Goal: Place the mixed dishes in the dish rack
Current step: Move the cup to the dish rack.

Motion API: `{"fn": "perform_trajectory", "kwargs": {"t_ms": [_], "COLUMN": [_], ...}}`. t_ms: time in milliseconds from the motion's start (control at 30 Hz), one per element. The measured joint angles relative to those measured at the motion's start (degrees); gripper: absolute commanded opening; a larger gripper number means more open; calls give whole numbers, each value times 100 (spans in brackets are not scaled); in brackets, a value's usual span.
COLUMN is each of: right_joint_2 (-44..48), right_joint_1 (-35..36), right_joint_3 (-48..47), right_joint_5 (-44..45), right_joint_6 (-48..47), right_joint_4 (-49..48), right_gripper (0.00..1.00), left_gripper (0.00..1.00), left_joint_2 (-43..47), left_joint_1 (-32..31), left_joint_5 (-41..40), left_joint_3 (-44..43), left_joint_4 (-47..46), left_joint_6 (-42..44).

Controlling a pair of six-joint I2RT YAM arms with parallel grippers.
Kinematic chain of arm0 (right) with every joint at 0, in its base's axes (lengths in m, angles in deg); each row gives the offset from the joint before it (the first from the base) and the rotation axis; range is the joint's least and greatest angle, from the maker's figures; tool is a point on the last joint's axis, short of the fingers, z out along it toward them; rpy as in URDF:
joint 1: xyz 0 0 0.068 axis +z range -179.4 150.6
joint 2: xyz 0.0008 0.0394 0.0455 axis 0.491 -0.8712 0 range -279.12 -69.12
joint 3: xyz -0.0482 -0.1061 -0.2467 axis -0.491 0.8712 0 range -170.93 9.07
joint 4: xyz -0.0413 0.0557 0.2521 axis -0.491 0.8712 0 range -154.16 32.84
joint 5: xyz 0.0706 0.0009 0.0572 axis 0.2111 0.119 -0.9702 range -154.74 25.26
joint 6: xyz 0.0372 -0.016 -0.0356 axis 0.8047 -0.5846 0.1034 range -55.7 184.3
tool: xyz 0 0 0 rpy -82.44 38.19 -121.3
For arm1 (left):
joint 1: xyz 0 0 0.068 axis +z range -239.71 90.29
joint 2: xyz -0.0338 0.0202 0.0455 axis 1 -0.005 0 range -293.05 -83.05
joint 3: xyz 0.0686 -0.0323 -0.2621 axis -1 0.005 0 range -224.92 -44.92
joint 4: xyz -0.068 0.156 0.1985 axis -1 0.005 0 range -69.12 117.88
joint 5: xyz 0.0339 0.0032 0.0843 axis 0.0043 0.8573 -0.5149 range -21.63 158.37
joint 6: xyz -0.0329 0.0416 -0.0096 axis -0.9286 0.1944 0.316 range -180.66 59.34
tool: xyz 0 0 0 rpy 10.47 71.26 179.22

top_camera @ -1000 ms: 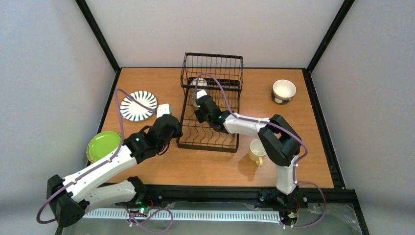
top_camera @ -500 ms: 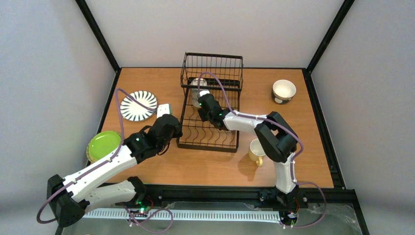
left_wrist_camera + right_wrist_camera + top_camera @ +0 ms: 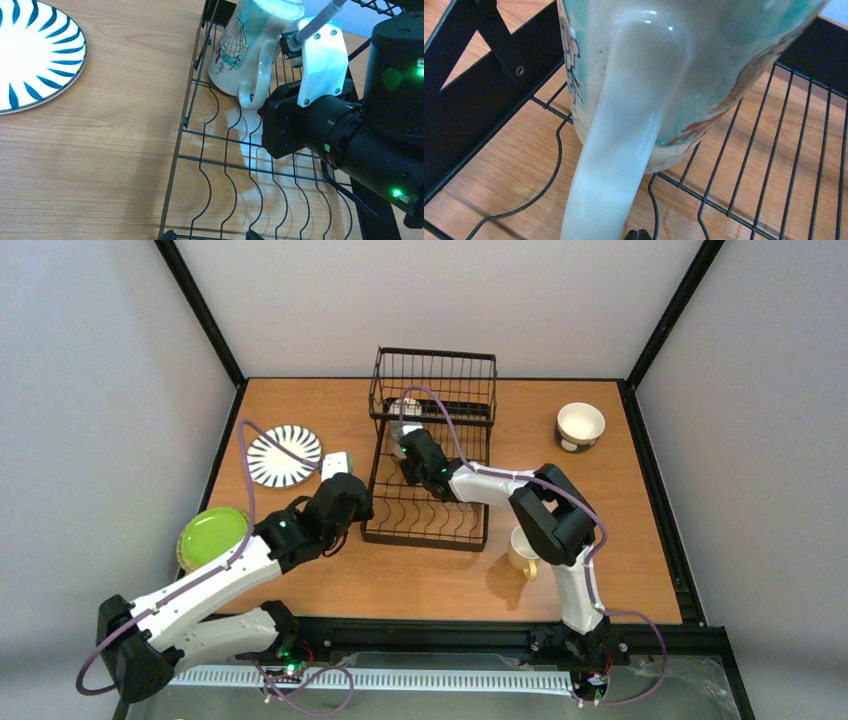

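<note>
Toward the upper left corner of the dish rack [image 3: 200,150], just below its tall basket end, a teal-and-white mug [image 3: 235,55] stands slightly tilted on the wires. It is the only dish seen inside. The right gripper [image 3: 639,232] is pinched shut beside the mug's handle; whether they touch cannot be told. At the rack's left edge the left gripper [image 3: 338,468] hovers spread wide, gripping nothing. On the table [image 3: 420,580] lie a striped plate [image 3: 283,455] and green plate [image 3: 212,537] at left, a yellow mug [image 3: 522,550] and cream bowl [image 3: 580,425] at right.
</note>
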Motion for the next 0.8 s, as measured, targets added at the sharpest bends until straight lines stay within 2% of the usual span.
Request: {"fn": "perform_trajectory", "kwargs": {"t_ms": [433,800], "right_joint_2": [-382,-426], "right_joint_1": [-2,-2], "right_joint_3": [-573,-629], "right_joint_5": [11,94], "right_joint_6": [-59,-66], "right_joint_4": [7,-4], "right_gripper": [2,2], "left_gripper": [79,79], "left_joint_2": [2,2], "left_joint_1": [0,0], "left_joint_5": [-2,-2], "left_joint_3": [9,61], "left_joint_4": [0,2], "left_joint_6": [-2,-4]}}
